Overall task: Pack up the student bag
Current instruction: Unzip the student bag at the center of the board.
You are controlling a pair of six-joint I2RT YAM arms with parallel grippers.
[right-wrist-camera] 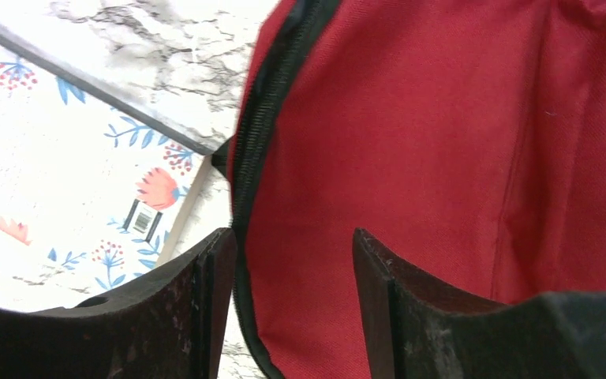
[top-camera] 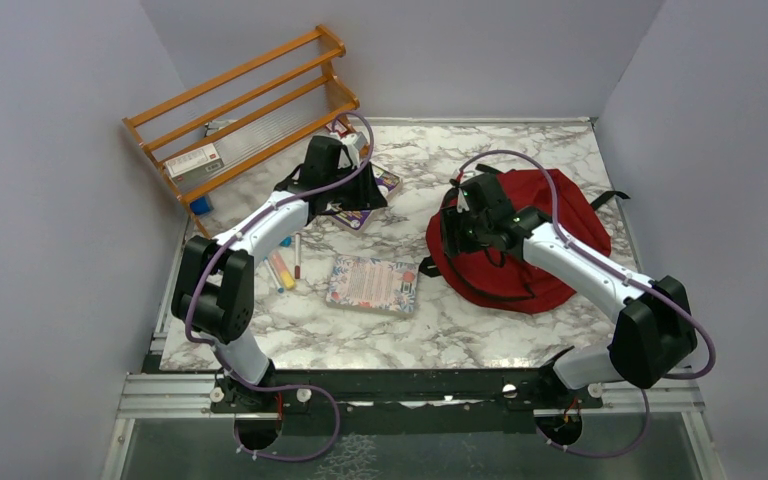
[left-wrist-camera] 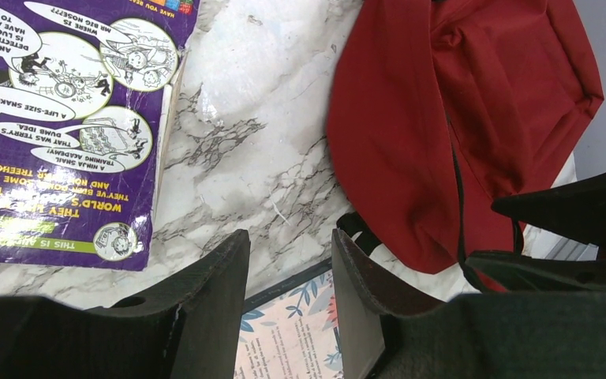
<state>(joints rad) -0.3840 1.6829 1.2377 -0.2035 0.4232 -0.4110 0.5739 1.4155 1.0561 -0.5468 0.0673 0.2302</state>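
Note:
The student bag (top-camera: 540, 235), dark red with black zipper trim, lies flat on the right of the marble table. My right gripper (top-camera: 454, 238) hangs over its left edge. In the right wrist view that gripper (right-wrist-camera: 293, 241) is open, its fingers straddling the red fabric (right-wrist-camera: 442, 118) and the black zipper edge (right-wrist-camera: 256, 150). My left gripper (top-camera: 364, 196) hovers by a purple comic book (top-camera: 372, 200). In the left wrist view it (left-wrist-camera: 290, 245) is open and empty above bare marble, with the purple book (left-wrist-camera: 63, 118) to its left and the bag (left-wrist-camera: 458, 118) to its right.
A floral-covered book (top-camera: 372, 284) lies mid-table just left of the bag, and shows as the floral book (right-wrist-camera: 55, 181) in the right wrist view. Several pens (top-camera: 282, 268) lie by the left arm. A wooden rack (top-camera: 245, 110) holding small boxes stands at the back left. Grey walls enclose the table.

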